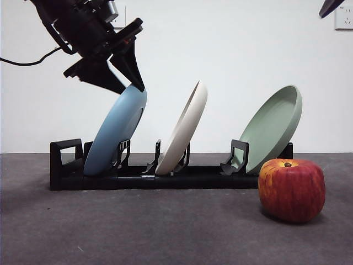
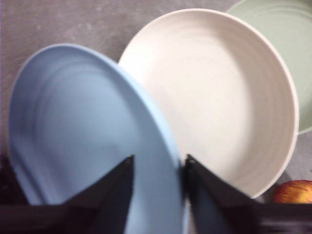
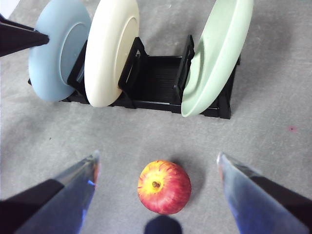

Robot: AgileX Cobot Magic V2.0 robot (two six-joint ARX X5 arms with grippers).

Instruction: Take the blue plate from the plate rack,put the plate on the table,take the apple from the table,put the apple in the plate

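Shown at the moment of grasp, from three views. Left gripper [image 1: 132, 83], black and two-jawed, reached down onto the top rim of the matte light-blue round plate [image 1: 116, 132], one jaw on either face of the rim, as seen in the left wrist view [image 2: 158, 168]; closed on the rim or very nearly so, contact on both faces not resolvable. Plate stood on edge in the end slot of the long black plastic plate rack [image 1: 165, 178], leaning toward the cream-white plate [image 1: 185, 127], with the sage-green plate [image 1: 273, 127] in the farthest slot. Plate's flat plane tilted from vertical, so that the free path out of the slot lay upward along that lean, directly toward the gripper above it. Red apple with yellow streaks [image 1: 291, 189] rested on the dark grey textured table [image 1: 138, 232], in front of the rack near its green-plate end. Right gripper [image 3: 156, 170] hung spread wide above the apple, not touching it, and stood much the nearer of the two to the fruit.
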